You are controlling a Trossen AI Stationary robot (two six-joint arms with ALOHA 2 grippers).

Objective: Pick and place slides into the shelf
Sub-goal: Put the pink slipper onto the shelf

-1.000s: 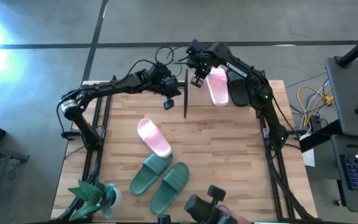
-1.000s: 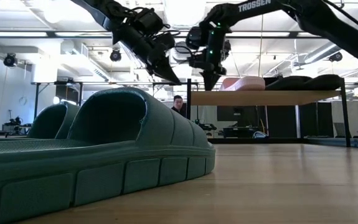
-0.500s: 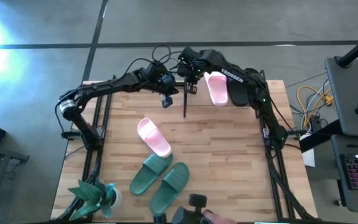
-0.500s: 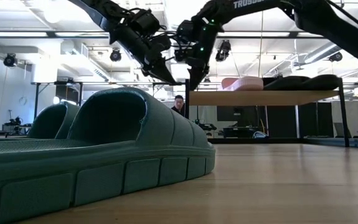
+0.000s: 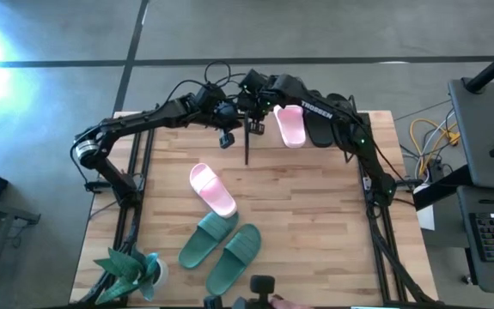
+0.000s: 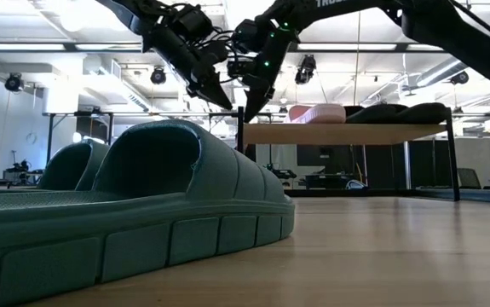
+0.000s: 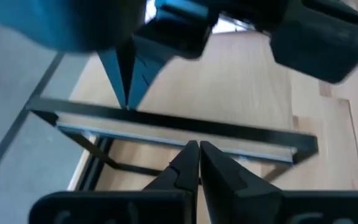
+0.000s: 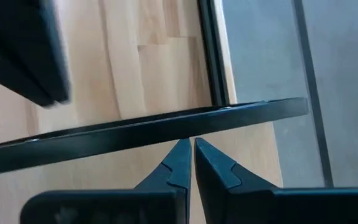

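The shelf stands at the table's far side, bearing one pink slide and black slides on its plank top. Its left end frame shows as a thin black bar. My right gripper is shut, its tips at that bar. My left gripper is shut too, just left of the frame and above it. A second pink slide and two green slides lie sole-down on the table. My right gripper sets its shut fingertips against the top bar of the shelf's left end frame, slanting down from above. The shelf stands on the table on its legs. My left gripper's shut tips stand right at the same bar; whether they touch it I cannot tell.
A potted plant stands at the near left corner. A dark object shows at the near edge. Cables hang beyond the far edge. Bare wood lies on the right half, in front of the shelf.
My right gripper has gone toward the table's left edge, rolling as it went. The shelf has slid left along the table with it, the pink and black slides riding on top.
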